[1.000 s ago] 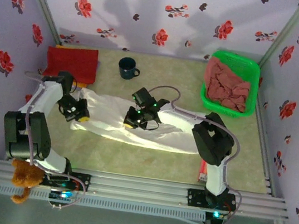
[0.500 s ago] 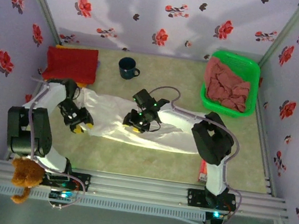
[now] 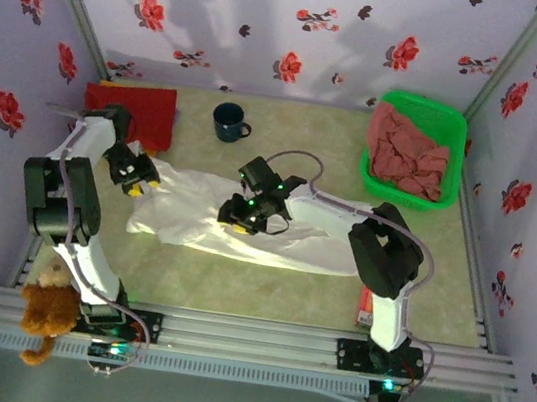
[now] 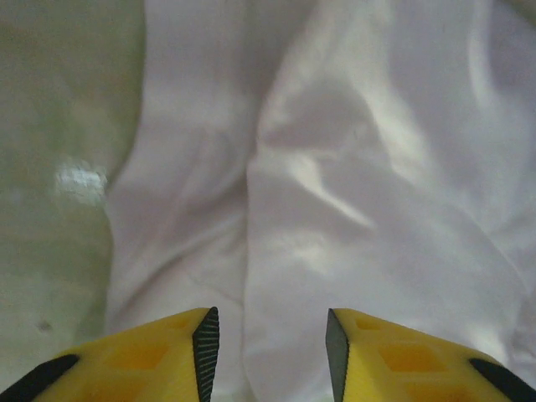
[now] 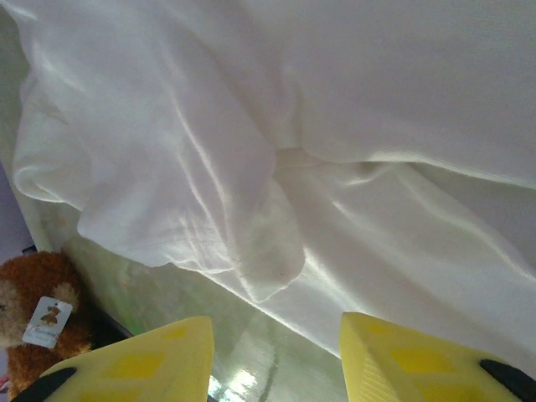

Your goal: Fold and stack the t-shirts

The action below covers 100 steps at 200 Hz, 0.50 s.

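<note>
A white t-shirt lies crumpled lengthwise across the middle of the table. My left gripper hovers open over its left end. The left wrist view has the yellow fingers apart above the white cloth with nothing between them. At the shirt's middle, my right gripper is open too; its gripper stands over the cloth's near edge. A folded red t-shirt lies at the back left. Dusty-pink t-shirts are piled in the basket.
A green plastic basket stands at the back right and a dark mug behind the white shirt. A brown teddy bear sits at the near left rail, also in the right wrist view's teddy bear. Bare tabletop lies in front.
Both grippers went from shut to open and let go of the white shirt. The left gripper then moved back and left towards the red shirt; the right one barely moved.
</note>
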Motion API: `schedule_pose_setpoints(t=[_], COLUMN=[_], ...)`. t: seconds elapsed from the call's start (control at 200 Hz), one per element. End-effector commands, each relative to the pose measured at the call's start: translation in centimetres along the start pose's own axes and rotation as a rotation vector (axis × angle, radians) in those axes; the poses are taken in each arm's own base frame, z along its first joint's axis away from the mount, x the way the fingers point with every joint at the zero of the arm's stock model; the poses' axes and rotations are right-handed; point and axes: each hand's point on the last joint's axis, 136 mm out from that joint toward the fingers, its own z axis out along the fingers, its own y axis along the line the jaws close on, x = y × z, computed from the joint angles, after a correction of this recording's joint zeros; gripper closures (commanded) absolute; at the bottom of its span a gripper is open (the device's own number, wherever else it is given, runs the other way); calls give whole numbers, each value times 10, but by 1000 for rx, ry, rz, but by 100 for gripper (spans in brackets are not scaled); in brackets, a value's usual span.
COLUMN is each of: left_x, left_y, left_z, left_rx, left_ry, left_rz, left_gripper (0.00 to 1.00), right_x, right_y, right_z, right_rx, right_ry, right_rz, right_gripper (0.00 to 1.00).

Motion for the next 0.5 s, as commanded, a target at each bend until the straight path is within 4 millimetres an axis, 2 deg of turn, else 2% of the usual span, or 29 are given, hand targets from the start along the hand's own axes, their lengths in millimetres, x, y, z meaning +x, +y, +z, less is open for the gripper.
schedule_pose_setpoints(t=[0.0, 0.145, 0.295, 0.495], left_x=[-31, -49, -65, -82], left_y=[0, -2, -4, -12], left_z=[7, 8, 21, 27], left_rx=[-5, -7, -3, 26], left_ry=[-92, -139, -116, -122], left_rz=[59, 71, 74, 85], left_gripper=[59, 60, 61, 69], right_x=[-1, 0, 1, 3], right_y=[15, 13, 15, 16], right_z=[3, 2, 8, 12], right_rx=[-38, -13, -26, -20], right_ry=[18, 28, 61, 92], right_rz=[-47, -60, -50, -55], right_gripper=[55, 56, 57, 57])
